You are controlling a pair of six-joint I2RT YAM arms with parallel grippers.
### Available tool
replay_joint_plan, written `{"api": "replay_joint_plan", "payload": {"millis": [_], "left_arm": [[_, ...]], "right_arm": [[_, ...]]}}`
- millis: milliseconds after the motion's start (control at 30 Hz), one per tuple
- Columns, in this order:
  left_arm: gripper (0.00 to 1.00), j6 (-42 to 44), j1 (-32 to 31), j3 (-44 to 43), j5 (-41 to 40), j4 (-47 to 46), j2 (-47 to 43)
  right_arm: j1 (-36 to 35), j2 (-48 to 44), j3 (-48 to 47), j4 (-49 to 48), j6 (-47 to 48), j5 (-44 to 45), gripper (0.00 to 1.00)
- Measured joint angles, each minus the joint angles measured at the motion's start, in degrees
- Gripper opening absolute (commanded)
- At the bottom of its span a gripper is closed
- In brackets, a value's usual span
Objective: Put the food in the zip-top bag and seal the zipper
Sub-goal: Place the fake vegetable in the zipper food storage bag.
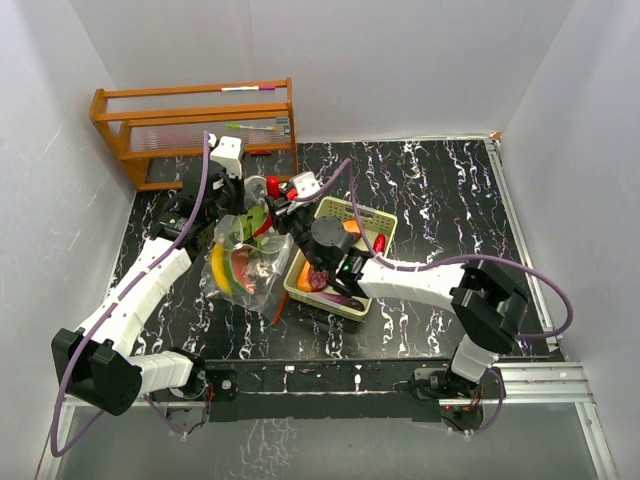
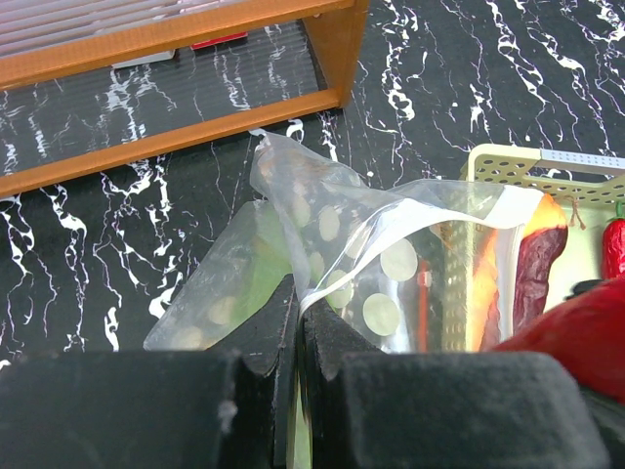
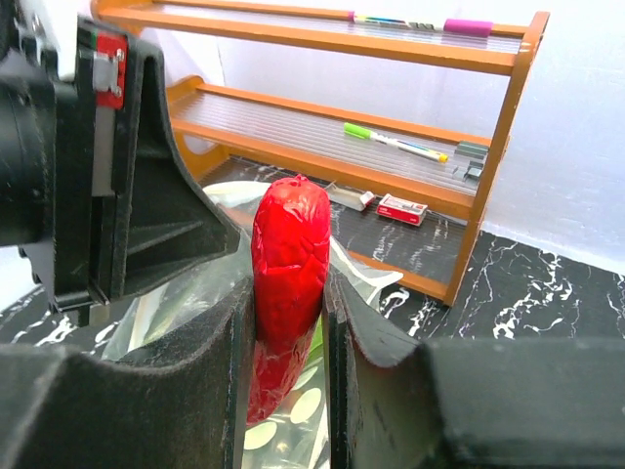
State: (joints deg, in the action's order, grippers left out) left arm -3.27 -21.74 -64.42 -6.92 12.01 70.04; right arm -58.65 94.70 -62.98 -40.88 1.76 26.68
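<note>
The clear zip-top bag with pale dots lies left of the basket, holding a yellow banana, a red piece and something green. My left gripper is shut on the bag's rim and lifts it, so the mouth stands open. My right gripper is shut on a red chilli, held upright just over the bag's mouth, close beside the left gripper's body. The chilli also shows at the lower right of the left wrist view. An orange wedge, an aubergine and another red piece lie in the basket.
The pale green slatted basket stands right of the bag, under my right arm. A wooden rack with markers and small boxes stands at the back left. A thin red piece lies on the black marbled table between bag and basket.
</note>
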Motion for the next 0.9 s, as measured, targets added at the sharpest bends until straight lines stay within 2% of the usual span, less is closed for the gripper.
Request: {"api": "replay_joint_plan", "payload": {"millis": [167, 367, 667, 900], "left_arm": [[0.0, 0.0, 0.0, 0.0, 0.11, 0.0, 0.0], [0.0, -0.02, 0.0, 0.0, 0.15, -0.02, 0.0], [0.0, 0.02, 0.46, 0.0, 0.04, -0.02, 0.0], [0.0, 0.02, 0.46, 0.0, 0.09, -0.04, 0.0]], "right_arm": [[-1.44, 3.41, -0.68, -1.2, 2.84, 1.9, 0.35], [-2.16, 7.61, -6.03, 2.93, 3.15, 2.03, 0.65], [-2.05, 7.74, -8.94, 12.24, 2.84, 3.45, 0.69], [-2.1, -1.31, -6.4, 17.46, 1.66, 4.31, 0.69]]}}
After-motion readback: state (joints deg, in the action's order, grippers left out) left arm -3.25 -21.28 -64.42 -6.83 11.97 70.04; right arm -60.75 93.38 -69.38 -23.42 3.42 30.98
